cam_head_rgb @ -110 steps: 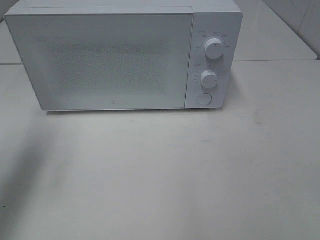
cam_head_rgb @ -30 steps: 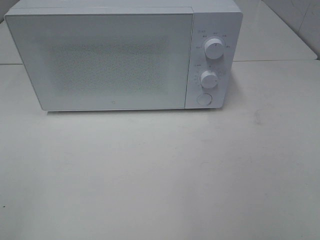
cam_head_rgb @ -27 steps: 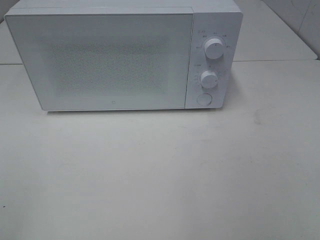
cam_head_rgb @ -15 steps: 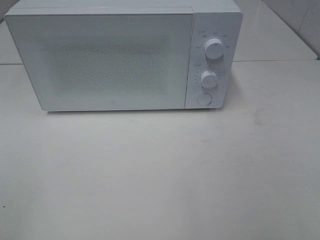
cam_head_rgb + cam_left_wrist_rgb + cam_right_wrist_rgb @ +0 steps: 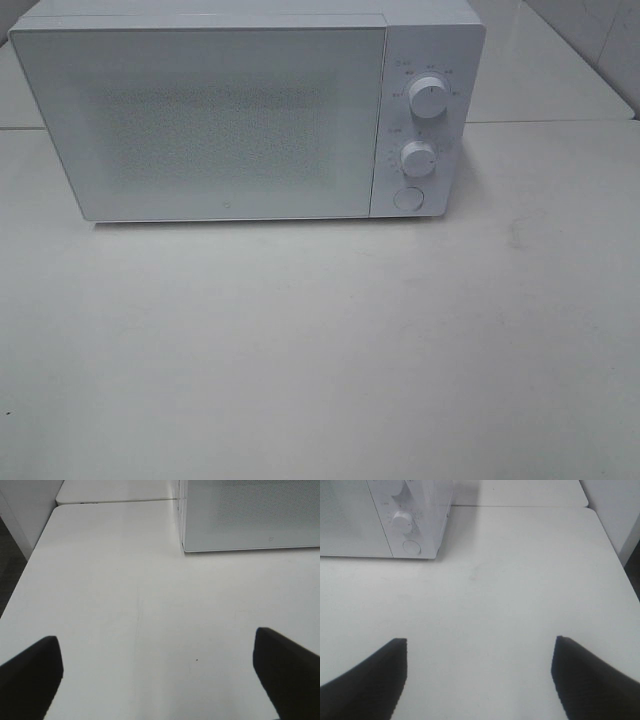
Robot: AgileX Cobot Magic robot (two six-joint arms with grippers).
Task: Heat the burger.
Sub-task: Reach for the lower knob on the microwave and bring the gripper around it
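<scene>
The burger is out of view in every frame. A white microwave (image 5: 250, 110) stands at the back of the table with its door shut; its corner shows in the left wrist view (image 5: 250, 515) and its knob panel in the right wrist view (image 5: 410, 525). My left gripper (image 5: 157, 675) hovers open over bare table, well short of the microwave, with nothing between its dark fingers (image 5: 30, 675). My right gripper (image 5: 480, 680) is likewise open and empty above the table, off the microwave's knob side. Neither arm appears in the high view.
The microwave front carries two round knobs (image 5: 428, 98) (image 5: 418, 158) and a round button (image 5: 407, 199). The white table (image 5: 320, 350) runs to an edge beside the left gripper (image 5: 20, 590) and to another on the right gripper's side (image 5: 615, 555).
</scene>
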